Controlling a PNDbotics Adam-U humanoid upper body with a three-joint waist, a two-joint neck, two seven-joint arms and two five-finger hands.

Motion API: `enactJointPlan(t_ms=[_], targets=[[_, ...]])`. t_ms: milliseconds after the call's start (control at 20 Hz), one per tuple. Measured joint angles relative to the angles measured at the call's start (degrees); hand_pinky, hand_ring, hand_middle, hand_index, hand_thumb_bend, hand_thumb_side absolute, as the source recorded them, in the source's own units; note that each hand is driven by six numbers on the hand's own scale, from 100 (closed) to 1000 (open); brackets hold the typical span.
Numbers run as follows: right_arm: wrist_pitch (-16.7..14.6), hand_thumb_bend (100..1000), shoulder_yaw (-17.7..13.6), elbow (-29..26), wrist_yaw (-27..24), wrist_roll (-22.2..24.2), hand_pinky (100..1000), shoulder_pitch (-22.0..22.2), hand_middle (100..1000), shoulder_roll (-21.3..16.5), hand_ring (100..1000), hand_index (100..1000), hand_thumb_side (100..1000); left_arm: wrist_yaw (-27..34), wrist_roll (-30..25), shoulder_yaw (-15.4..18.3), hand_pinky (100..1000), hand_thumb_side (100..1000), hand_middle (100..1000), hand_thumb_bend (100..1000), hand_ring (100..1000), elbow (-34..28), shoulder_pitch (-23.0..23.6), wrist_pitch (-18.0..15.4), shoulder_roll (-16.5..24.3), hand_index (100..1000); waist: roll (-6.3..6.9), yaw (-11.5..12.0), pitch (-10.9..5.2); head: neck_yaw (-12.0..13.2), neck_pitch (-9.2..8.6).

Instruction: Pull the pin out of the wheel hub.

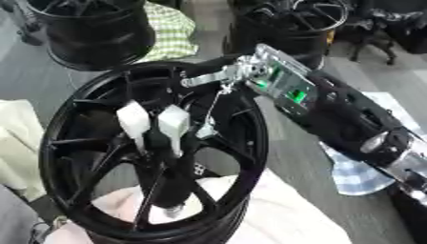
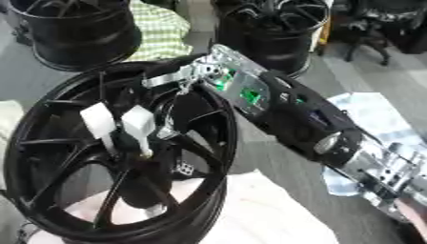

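Left eye view shows the right hand (image 1: 158, 126) down in the wheel (image 1: 75, 119), white-tipped fingers curled at the hub, seemingly around the pin, itself hidden, so gripping looks done and a straight pull out comes next.

A smooth grey floor (image 1: 300, 157) carries two spare black wheel rims (image 1: 96, 33) at the far edge, a green checked cloth (image 1: 171, 28) between them.

Glossy black metal wheel hub (image 1: 154, 147); white cloth (image 1: 283, 214) beneath.
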Motion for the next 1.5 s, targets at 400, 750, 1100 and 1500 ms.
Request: enactJointPlan(t_ms=[400, 750, 1100, 1500], targets=[[-0.83, 278, 0.49, 0.50, -0.01, -1.10, 845, 0.00, 688, 0.65, 797, 793, 260, 0.04, 0.01, -0.02, 565, 816, 638, 100, 912, 0.00, -0.26, 0.27, -0.04, 804, -0.02, 0.27, 0.08, -0.34, 0.00], [-1.48, 100, 0.69, 0.48, 0.18, -2.26, 802, -0.01, 537, 0.93, 713, 662, 188, 0.04, 0.02, -0.03, 565, 815, 637, 100, 907, 0.00, -0.28, 0.43, -0.05, 805, -0.17, 0.37, 0.08, -0.37, 0.00], [-1.29, 100, 0.56, -0.69, -0.27, -4.27, 787, -0.05, 505, 0.63, 687, 636, 195, 0.02, -0.02, -0.03, 564, 817, 636, 100, 901, 0.00, -0.28, 0.51, -0.05, 805, -0.26, 0.20, 0.08, -0.35, 0.00], [2.64, 100, -3.21, -7.53, -8.30, -5.63, 774, -1.59, 493, -4.88, 661, 633, 190, -0.04, 0.00, -0.01, 564, 820, 635, 100, 890, 0.00, -0.18, 0.73, -0.05, 805, -0.64, -0.46, -0.04, 0.13, 0.00]])
